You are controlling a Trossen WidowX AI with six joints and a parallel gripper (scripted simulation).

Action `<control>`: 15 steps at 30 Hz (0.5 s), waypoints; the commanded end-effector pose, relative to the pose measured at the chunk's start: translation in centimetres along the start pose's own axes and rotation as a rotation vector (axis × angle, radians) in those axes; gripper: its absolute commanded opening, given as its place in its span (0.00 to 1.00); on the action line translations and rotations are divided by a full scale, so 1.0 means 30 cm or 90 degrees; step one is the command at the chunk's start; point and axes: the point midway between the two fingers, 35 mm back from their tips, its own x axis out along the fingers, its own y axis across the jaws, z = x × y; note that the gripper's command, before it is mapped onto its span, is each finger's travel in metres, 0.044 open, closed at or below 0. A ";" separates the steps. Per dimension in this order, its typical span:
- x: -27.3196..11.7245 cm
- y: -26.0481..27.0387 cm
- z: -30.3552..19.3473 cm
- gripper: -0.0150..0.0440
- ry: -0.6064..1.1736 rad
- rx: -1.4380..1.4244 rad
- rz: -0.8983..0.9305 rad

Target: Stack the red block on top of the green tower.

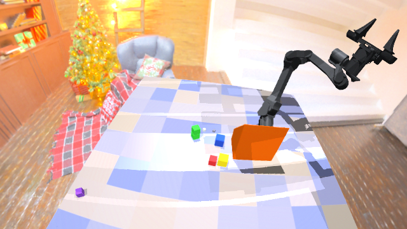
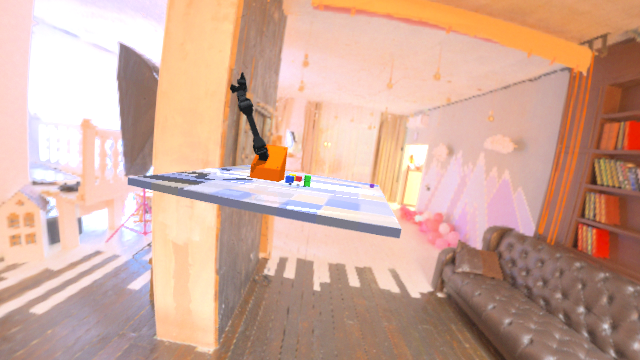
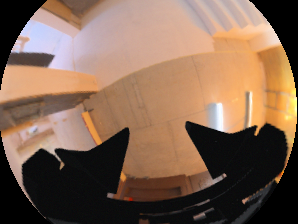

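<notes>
The purple cube [image 1: 79,192] sits alone at the table's [image 1: 178,203] left edge. The orange box [image 1: 257,142] at the arm's foot stands just right of the yellow cube [image 1: 223,159], which touches the red block [image 1: 212,160]. The blue cube [image 1: 219,140] lies between that block and the green tower [image 1: 195,131] (two cubes high). The gripper [image 1: 379,35] is raised far above them, pointing up, jaws wide and empty.

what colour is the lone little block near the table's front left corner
Purple block; it shows best in the top view.

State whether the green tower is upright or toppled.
Upright: the top view shows the green tower as two green blocks stacked, apart from the red block; the gripper is raised away.
</notes>
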 end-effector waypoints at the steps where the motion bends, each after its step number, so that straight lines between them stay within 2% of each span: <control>1: 0.001 0.005 -0.007 0.98 0.003 0.001 0.004; 8: 0.015 0.184 -0.316 1.00 0.125 0.050 0.132; 15: -0.066 0.325 -0.694 1.00 0.312 0.117 0.236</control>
